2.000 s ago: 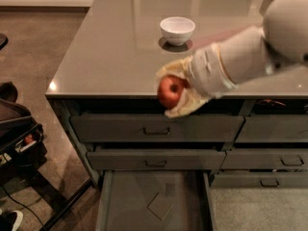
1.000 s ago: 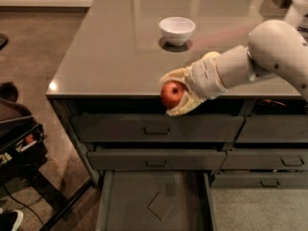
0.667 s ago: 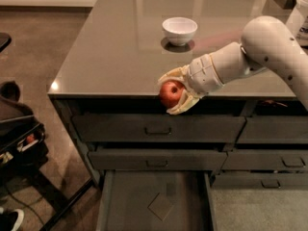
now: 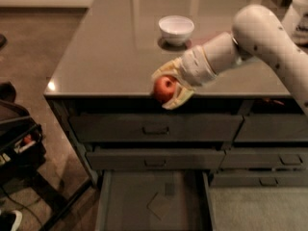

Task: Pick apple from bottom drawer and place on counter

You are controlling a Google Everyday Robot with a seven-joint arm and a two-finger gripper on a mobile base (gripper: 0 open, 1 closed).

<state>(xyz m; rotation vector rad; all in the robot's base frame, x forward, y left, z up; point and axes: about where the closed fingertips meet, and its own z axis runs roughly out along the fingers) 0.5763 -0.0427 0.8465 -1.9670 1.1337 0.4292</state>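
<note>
My gripper [image 4: 166,88] is shut on the red apple [image 4: 164,87], with pale fingers [image 4: 166,71] above and below it. It holds the apple at the front edge of the glossy dark counter [image 4: 110,47], just above the top drawer front. The white arm reaches in from the upper right. The bottom drawer [image 4: 154,201] is pulled open below, with a flat grey floor showing a diamond mark and a small square mark; nothing lies in it.
A white bowl [image 4: 176,29] stands on the counter behind the gripper. Closed handle-fronted drawers [image 4: 155,128] sit under the counter edge. A dark stand with cables [image 4: 19,143] is on the carpet at the left.
The arm has lowered the gripper and also shifted it horizontally. The apple has stayed in the gripper at the counter's front edge.
</note>
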